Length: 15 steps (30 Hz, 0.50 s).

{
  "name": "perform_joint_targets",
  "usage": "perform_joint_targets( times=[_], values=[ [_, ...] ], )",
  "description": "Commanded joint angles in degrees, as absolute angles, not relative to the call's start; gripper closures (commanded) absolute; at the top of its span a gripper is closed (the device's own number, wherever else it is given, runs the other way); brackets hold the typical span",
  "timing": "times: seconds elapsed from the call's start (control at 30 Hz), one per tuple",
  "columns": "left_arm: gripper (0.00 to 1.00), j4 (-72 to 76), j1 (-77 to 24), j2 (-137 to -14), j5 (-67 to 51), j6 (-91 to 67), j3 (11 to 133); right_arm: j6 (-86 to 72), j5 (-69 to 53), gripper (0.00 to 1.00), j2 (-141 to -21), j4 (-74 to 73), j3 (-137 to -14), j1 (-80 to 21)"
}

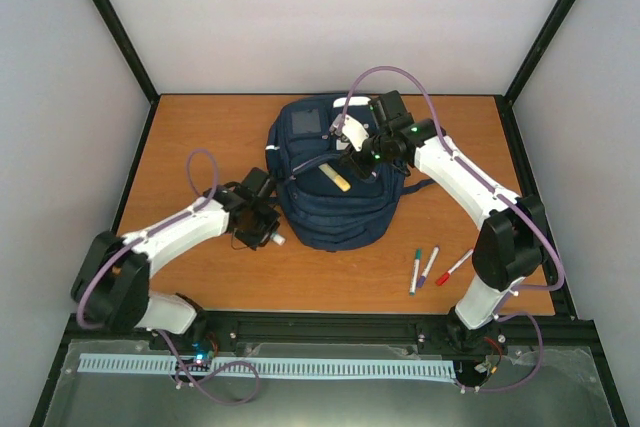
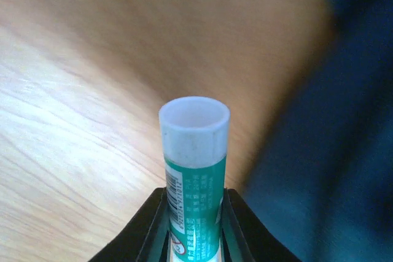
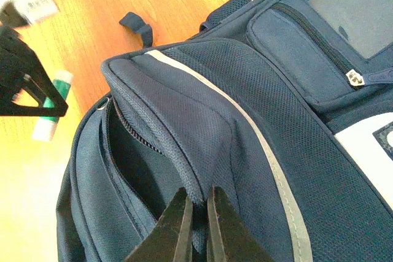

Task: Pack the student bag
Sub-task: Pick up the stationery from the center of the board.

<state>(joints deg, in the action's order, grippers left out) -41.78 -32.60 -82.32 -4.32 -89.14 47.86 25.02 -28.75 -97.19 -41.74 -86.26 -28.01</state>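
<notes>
The student bag (image 1: 330, 202) is a navy backpack lying flat in the middle of the table, with a grey stripe (image 3: 270, 151) and a front pocket (image 3: 307, 47). My right gripper (image 1: 356, 161) (image 3: 198, 199) is shut on the zipper edge of the bag's flap and holds it up, so a dark opening (image 3: 132, 157) shows beneath. Left of the bag, my left gripper (image 1: 264, 229) (image 2: 194, 193) is shut on a green glue stick (image 2: 195, 170) with a white cap (image 1: 278, 239). The stick (image 3: 51, 115) points forward out of the jaws over the wood.
Three markers (image 1: 428, 267) lie on the table right of the bag, near the right arm's base. A tan flat stick (image 1: 340, 180) lies inside the bag's opening by the right gripper. A dark strap (image 3: 136, 24) pokes out from the bag's side.
</notes>
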Motion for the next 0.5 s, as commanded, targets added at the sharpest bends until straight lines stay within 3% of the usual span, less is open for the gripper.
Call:
perform_joint_targets(
  times=[0.0,0.3,0.47],
  values=[
    [0.91,-38.51,-34.41,-72.63,-4.16,-82.77,52.7,24.11,-31.86,0.97,-95.21,-40.06,-87.52,-28.04],
    [0.99,-15.49,-36.88,-67.5,-8.9,-78.05,50.84,22.41,-31.98,0.97,-96.59,-42.61,-92.28,-28.04],
    [0.99,-12.6,-39.67,-71.8,-9.04,-77.2,54.43,21.16,-32.79,0.97,-97.87,-44.47,-95.94,-28.04]
  ],
)
